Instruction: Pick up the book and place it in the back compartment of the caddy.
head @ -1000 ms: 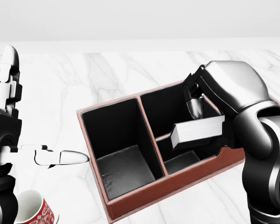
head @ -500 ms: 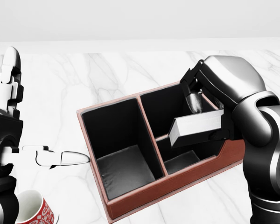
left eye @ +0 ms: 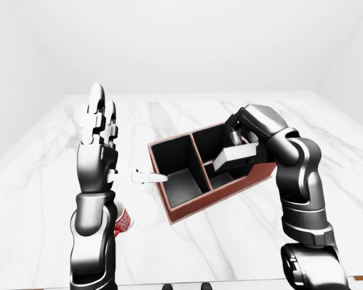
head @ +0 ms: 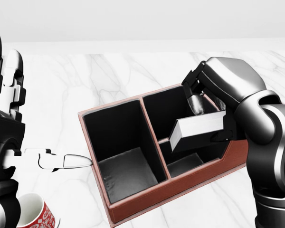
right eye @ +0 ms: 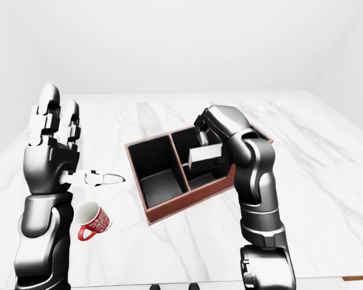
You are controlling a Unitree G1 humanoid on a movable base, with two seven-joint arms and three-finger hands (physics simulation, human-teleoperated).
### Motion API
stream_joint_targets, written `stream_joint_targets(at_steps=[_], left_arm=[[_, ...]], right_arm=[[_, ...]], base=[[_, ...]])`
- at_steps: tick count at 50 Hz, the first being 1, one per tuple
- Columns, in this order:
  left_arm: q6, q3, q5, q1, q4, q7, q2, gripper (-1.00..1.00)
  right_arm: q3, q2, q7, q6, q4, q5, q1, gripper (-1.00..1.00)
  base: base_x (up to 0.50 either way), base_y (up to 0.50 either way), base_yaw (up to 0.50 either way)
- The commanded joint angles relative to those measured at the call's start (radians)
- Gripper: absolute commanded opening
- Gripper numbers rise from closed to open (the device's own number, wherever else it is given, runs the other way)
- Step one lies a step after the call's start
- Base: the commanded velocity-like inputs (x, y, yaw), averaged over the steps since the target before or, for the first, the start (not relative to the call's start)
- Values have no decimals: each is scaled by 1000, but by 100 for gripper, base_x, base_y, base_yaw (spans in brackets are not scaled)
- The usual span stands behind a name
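Here the right hand, fingers closed round the grey book, holds it tilted above the caddy at centre-right of the head view, seemingly lined up for lowering. The left hand stands at left, fingers spread, empty.

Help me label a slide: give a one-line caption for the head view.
Right hand holds the book over the caddy; left hand open beside it.
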Motion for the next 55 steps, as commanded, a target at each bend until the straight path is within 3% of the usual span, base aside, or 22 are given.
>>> stream_joint_targets(at_steps=[1, 55], left_arm=[[0, -3, 4, 5, 5, -1, -2, 100], [0, -6, 9, 7, 0, -1, -4, 100]], right_arm=[[-6, 0, 0, 0, 21, 10, -3, -100], [10, -17, 0, 0, 278, 51, -109, -100]], base=[[0, 0, 0], [0, 0, 0]])
